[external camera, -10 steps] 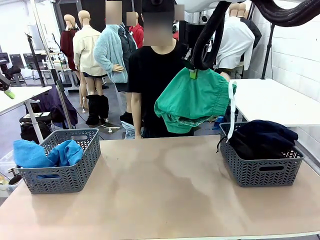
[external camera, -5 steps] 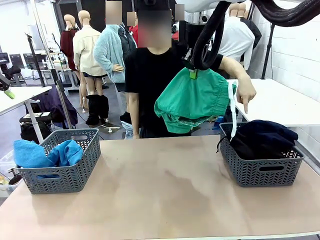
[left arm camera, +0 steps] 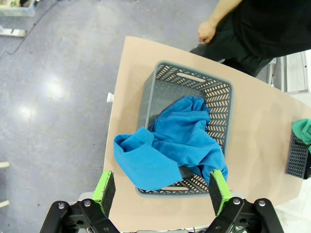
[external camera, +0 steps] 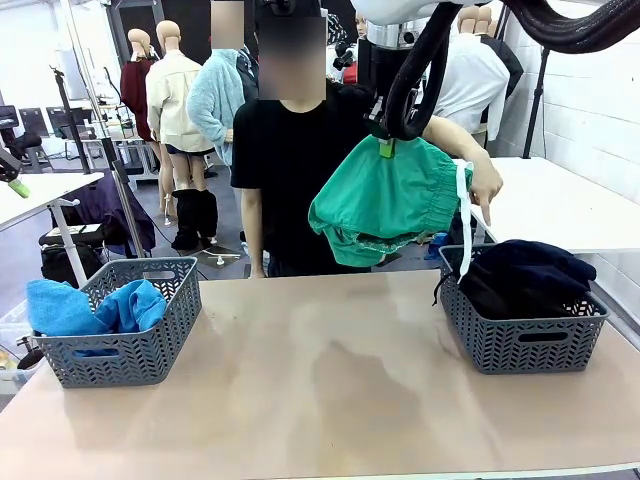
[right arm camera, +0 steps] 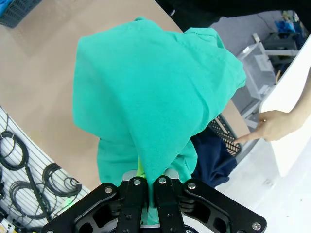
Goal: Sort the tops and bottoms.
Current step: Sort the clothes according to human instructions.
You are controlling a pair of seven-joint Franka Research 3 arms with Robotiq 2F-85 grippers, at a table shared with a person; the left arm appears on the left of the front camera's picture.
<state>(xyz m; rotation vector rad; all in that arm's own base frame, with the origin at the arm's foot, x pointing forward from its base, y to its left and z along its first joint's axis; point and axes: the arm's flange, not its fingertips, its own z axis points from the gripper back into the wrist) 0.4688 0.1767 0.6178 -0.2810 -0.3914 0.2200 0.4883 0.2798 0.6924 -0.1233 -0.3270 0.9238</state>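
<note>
Right gripper: pinches green shorts aloft | person's hand: points at basket, 3 o'clock | left gripper: spread above blue garment.

A smooth, pale beige rectangular table is shown. Two grey perforated plastic baskets are set directly on it, well apart. The left grey basket is placed near the left edge, with crumpled bright blue cloth held inside and draped over its rim. The right grey basket is placed near the right edge and is heaped with dark navy and black garments.
</note>
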